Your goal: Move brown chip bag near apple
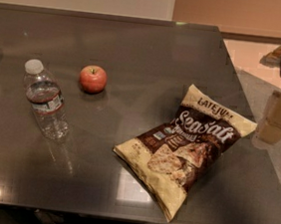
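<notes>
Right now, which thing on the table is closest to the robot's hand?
The chip bag. It lies on the right, beside the hand at the right edge; the apple and bottle are on the left.

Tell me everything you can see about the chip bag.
The chip bag is a large, crinkly cream-yellow and dark brown pouch with white "Sea Salt" lettering and pictured chips. It looks sealed, lying flat, face up, slanted, top toward the far right, on the dark table near its front edge. Only the table touches it; the apple sits apart, to its left. The pincer hangs to its right, past the table edge, apart.
</notes>
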You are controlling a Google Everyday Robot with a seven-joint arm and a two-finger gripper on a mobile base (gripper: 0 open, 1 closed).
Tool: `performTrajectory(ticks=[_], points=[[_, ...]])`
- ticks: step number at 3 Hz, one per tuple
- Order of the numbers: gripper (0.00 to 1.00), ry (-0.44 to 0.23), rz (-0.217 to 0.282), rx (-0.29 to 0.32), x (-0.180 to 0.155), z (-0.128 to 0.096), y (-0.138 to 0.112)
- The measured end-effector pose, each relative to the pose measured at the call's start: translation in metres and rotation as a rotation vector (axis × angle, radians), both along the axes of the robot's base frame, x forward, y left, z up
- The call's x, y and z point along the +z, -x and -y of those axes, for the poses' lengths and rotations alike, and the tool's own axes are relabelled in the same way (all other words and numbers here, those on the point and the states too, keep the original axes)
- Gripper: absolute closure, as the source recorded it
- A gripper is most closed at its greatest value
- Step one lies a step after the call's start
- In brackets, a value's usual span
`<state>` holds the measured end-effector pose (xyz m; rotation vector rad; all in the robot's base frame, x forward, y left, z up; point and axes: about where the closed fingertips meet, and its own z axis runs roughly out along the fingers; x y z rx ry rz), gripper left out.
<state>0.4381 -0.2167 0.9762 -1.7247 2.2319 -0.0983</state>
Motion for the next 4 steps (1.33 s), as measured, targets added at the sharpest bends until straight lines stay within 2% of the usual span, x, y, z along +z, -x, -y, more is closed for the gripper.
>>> performTrajectory(ticks=[1, 4], points=[[0.0, 0.0, 0.0, 0.0, 0.0, 0.0, 0.0], [0.0, -0.032, -0.046, 0.121, -0.02, -0.03, 0.001]])
